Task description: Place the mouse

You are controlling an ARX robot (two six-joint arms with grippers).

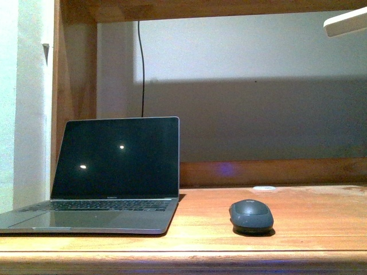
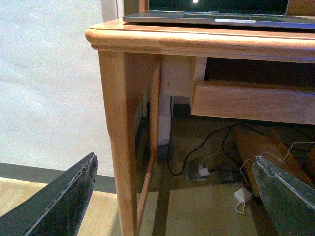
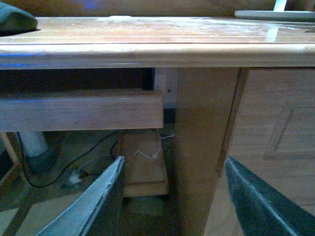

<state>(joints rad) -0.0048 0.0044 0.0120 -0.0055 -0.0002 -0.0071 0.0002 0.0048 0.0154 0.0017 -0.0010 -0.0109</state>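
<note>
The mouse (image 1: 251, 215), a small dark grey oval with a domed top, rests on the wooden desk (image 1: 298, 229) to the right of the laptop, near the front edge. Its edge also shows in the right wrist view as the mouse (image 3: 15, 22) on the desktop. Neither arm appears in the front view. My left gripper (image 2: 174, 196) hangs open below desk height beside the desk's left leg (image 2: 120, 142), holding nothing. My right gripper (image 3: 172, 196) is open too, low in front of the desk's right leg (image 3: 202, 147), well under the mouse.
An open laptop (image 1: 109, 172) with a dark screen stands at the desk's left. A small flat white disc (image 1: 264, 187) lies behind the mouse. A lamp base (image 3: 273, 14) sits at the desk's right. Cables and plugs (image 2: 202, 169) lie on the floor under the desk.
</note>
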